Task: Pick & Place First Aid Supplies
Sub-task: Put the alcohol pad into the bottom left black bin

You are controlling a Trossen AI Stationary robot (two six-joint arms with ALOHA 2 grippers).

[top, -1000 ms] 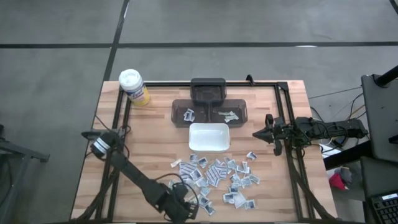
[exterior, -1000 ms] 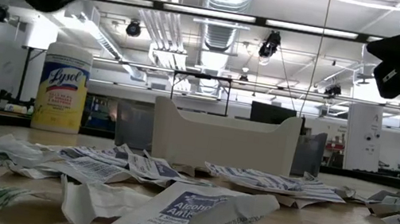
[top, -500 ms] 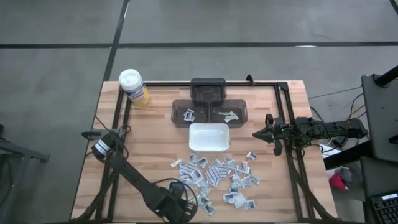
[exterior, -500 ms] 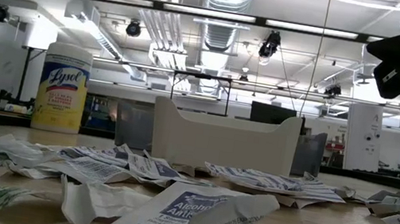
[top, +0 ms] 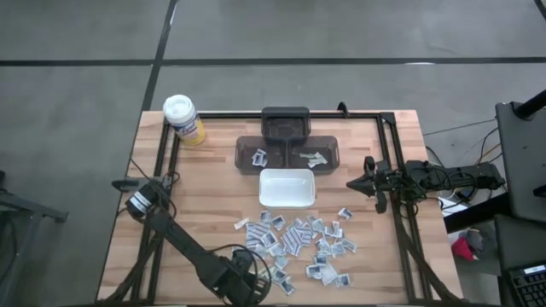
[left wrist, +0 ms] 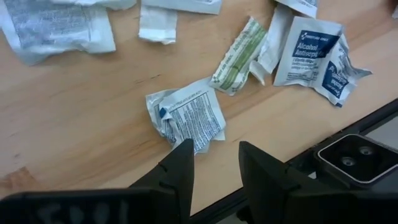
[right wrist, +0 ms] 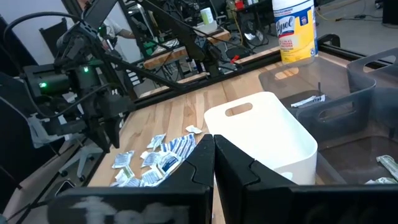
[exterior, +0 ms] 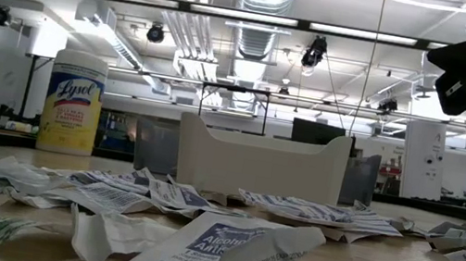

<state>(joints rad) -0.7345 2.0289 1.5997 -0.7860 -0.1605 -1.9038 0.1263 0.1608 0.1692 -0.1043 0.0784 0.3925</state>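
The first aid supplies [top: 299, 243] lie scattered flat on the wooden table's near middle. My left gripper [top: 249, 286] hangs over their near left edge, pointing steeply down. In the left wrist view its fingers [left wrist: 214, 165] stand open with bare wood between them. A crumpled white packet [left wrist: 186, 118] lies just beyond one fingertip, with a greenish packet [left wrist: 238, 56] farther on. My right gripper [top: 351, 183] waits shut and level at the table's right side, its fingers [right wrist: 214, 152] together.
A white tray [top: 287, 188] stands behind the packets. Dark bins [top: 288, 153] with a few packets stand beyond it. A yellow canister [top: 183, 118] stands at the far left corner. A black frame rail [left wrist: 348, 155] runs along the near edge, close to my left gripper.
My left gripper has risen a little above the packets and tipped; in the low view its dark body has moved up, almost out of the picture. The gap between its fingers shows no change. The packets lie as before.
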